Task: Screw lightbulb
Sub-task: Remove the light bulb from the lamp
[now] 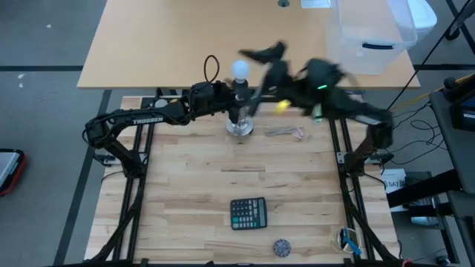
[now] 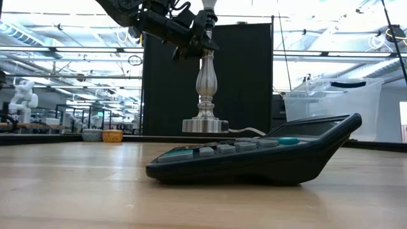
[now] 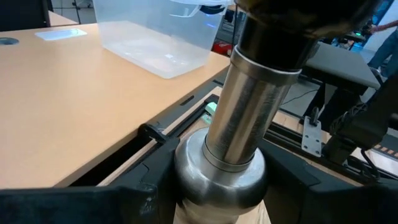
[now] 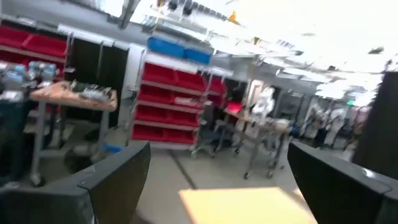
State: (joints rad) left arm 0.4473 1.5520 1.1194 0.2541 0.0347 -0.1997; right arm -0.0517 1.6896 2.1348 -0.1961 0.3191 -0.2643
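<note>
Nearest the lower edge of the high view, on the wooden tabletop point(image 1: 185, 200): a dark calculator point(image 1: 248, 213), with a small round grey object point(image 1: 281, 246) just below it and a blue-and-yellow item point(image 1: 346, 239) off toward the lower right corner. Looms large at the front of the low view, that same calculator point(image 2: 267, 156), tilted up at its display end.

Farther up, at centre frame: a silver lamp stand point(image 1: 239, 122) upright on its round base, a small pile of pale cord point(image 1: 288, 133) lying just to its right. Clamped on the stand's upper stem, just under the dark socket, the left gripper point(image 1: 231, 101), reaching in from the left side of the frame. Confirmed by the left wrist view: dark fingers point(image 3: 134, 193) pressed at either side of the polished metal stem point(image 3: 245, 134).

Seated upright on top of the stand, the white lightbulb point(image 1: 239, 70), its base meeting the socket. Only its lowest part visible at the top edge of the low view.

Right of the bulb and apart from it, the blurred right gripper point(image 1: 261, 53), raised, its fingers point(image 4: 109, 180) spread wide with nothing between them in the right wrist view.

Beyond, at upper right: a clear plastic bin point(image 1: 369, 33) on a second, tan tabletop point(image 1: 148, 44).
</note>
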